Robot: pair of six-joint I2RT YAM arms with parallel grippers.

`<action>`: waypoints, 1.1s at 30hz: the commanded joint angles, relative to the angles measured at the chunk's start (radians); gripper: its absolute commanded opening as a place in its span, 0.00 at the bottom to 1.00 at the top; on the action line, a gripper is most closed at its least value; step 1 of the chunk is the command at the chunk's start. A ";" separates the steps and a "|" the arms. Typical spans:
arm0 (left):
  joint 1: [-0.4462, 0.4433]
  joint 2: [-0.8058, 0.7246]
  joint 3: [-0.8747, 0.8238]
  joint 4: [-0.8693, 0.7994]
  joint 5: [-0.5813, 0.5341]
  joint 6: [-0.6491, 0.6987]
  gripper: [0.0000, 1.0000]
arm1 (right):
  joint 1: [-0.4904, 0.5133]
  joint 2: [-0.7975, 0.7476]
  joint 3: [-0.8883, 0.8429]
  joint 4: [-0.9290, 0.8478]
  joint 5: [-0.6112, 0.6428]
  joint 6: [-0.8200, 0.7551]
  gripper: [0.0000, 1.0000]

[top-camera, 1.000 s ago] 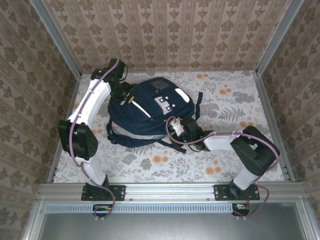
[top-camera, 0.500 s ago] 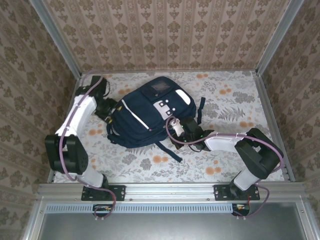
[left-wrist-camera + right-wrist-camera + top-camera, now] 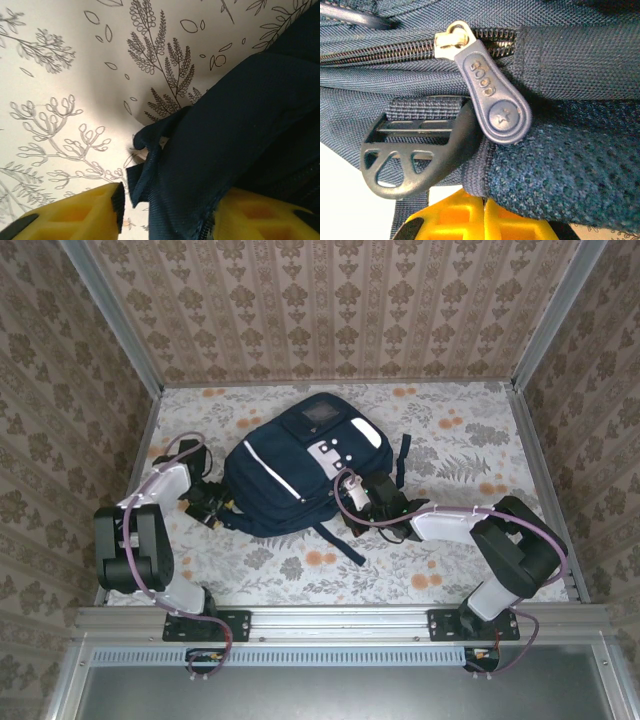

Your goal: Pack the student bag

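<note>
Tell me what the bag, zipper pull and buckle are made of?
The bag looks like woven synthetic fabric, perhaps nylon: coarse weave shows. The zipper pull seems matte moulded rubber or soft plastic, with embossed letters and star. The buckle looks like smooth dark plastic.

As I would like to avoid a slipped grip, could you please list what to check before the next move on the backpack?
1. Backpack lying on the table: ok.
2. Left pincer around bag fabric: ok, a fold lies between its fingers.
3. Left pincer gripping firmly: not ok, still open.
4. Right pincer shut: ok, at the bag's side just below the zip pull.
5. Right pincer holding fabric: cannot tell.
6. Zip open for packing: not ok, the teeth beside the slider look meshed.
</note>
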 commanded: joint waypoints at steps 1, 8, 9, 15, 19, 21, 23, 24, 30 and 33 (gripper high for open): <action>-0.011 -0.018 -0.052 0.082 0.040 -0.019 0.38 | -0.012 -0.042 -0.010 0.012 -0.030 0.000 0.00; -0.026 -0.065 -0.161 0.202 0.057 -0.106 0.00 | -0.001 -0.068 -0.032 0.044 -0.123 -0.009 0.00; -0.029 -0.071 -0.170 0.210 0.052 -0.116 0.00 | 0.003 -0.074 -0.038 0.048 -0.131 -0.014 0.00; -0.036 -0.100 -0.203 0.235 0.042 -0.166 0.00 | 0.030 -0.091 -0.069 0.042 -0.121 -0.053 0.00; -0.038 -0.124 -0.214 0.247 0.042 -0.189 0.00 | 0.073 -0.097 -0.073 0.018 -0.090 -0.090 0.00; -0.039 -0.134 -0.217 0.249 0.040 -0.198 0.00 | 0.107 -0.099 -0.072 -0.008 -0.052 -0.127 0.00; -0.039 -0.144 -0.220 0.244 0.037 -0.202 0.00 | 0.135 -0.105 -0.078 -0.021 -0.018 -0.153 0.00; -0.039 -0.149 -0.223 0.244 0.035 -0.204 0.00 | 0.146 -0.109 -0.083 -0.019 -0.009 -0.162 0.00; -0.041 -0.172 -0.252 0.264 0.042 -0.227 0.00 | 0.215 -0.131 -0.116 -0.001 0.026 -0.197 0.00; -0.048 -0.176 -0.260 0.273 0.046 -0.237 0.00 | 0.244 -0.104 -0.093 0.004 0.022 -0.187 0.00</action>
